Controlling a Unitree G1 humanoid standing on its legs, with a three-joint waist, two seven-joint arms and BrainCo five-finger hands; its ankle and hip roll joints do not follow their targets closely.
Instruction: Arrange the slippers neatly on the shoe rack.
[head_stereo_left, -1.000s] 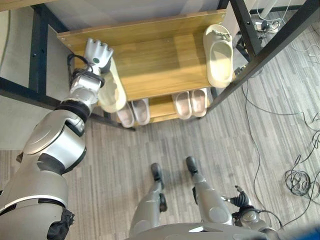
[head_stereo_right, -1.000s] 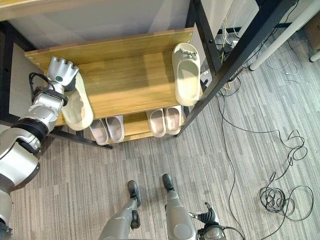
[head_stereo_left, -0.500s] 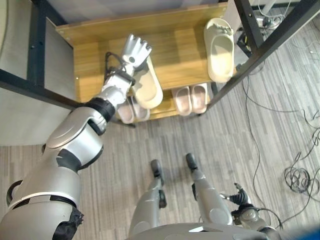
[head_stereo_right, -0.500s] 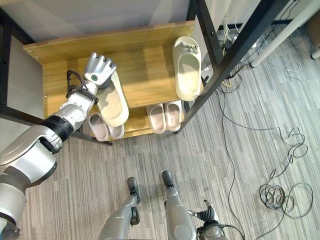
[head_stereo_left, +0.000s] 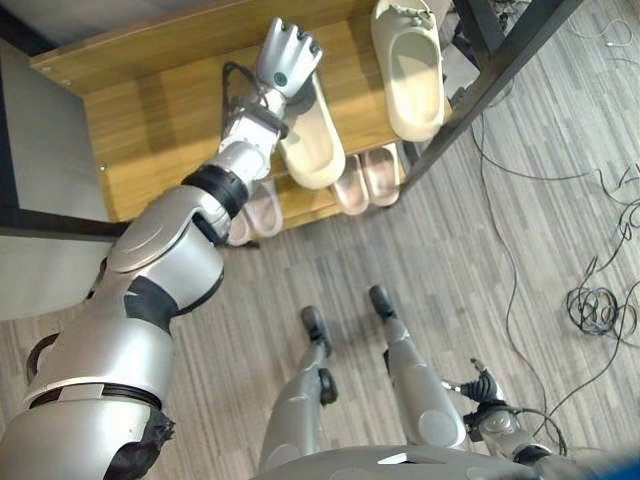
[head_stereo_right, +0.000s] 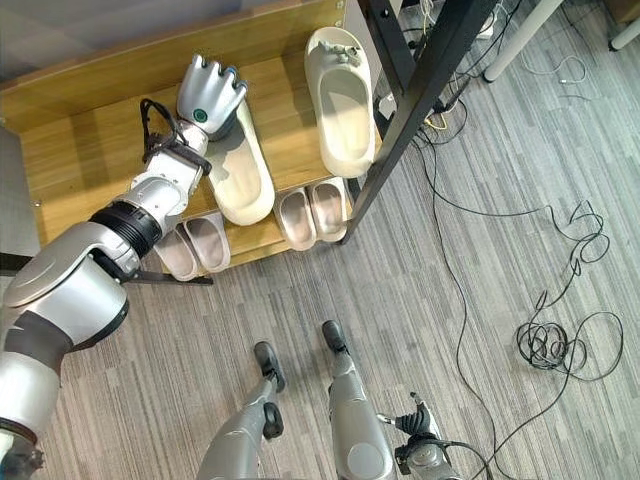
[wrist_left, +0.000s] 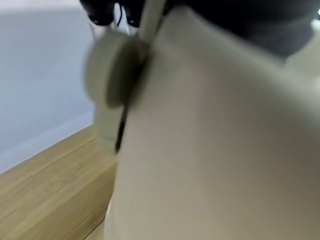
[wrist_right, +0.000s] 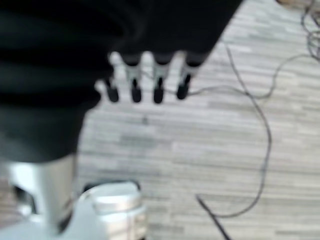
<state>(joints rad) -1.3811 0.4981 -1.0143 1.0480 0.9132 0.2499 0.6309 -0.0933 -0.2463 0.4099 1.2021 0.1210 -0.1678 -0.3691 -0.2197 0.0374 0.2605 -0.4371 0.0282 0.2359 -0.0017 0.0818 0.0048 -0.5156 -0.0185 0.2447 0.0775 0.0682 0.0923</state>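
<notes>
My left hand (head_stereo_left: 285, 55) is shut on the toe end of a cream slipper (head_stereo_left: 312, 145), held over the wooden top shelf (head_stereo_left: 140, 120) of the shoe rack, heel toward me. Its mate, a second cream slipper (head_stereo_left: 408, 65), lies on the same shelf just to the right, with a narrow gap between them. In the left wrist view the held slipper (wrist_left: 215, 140) shows very close above the shelf (wrist_left: 45, 200). My right hand (wrist_right: 134, 82) hangs over the floor with straight fingers.
Two pairs of pinkish slippers (head_stereo_left: 365, 178) (head_stereo_left: 250, 210) sit on the lower shelf. A black frame post (head_stereo_left: 500, 70) slants past the rack's right end. Loose cables (head_stereo_left: 600, 300) lie on the grey floor to the right.
My left hand has carried the cream slipper from the shelf's left end rightward, close to the other cream slipper. The camera has also shifted.
</notes>
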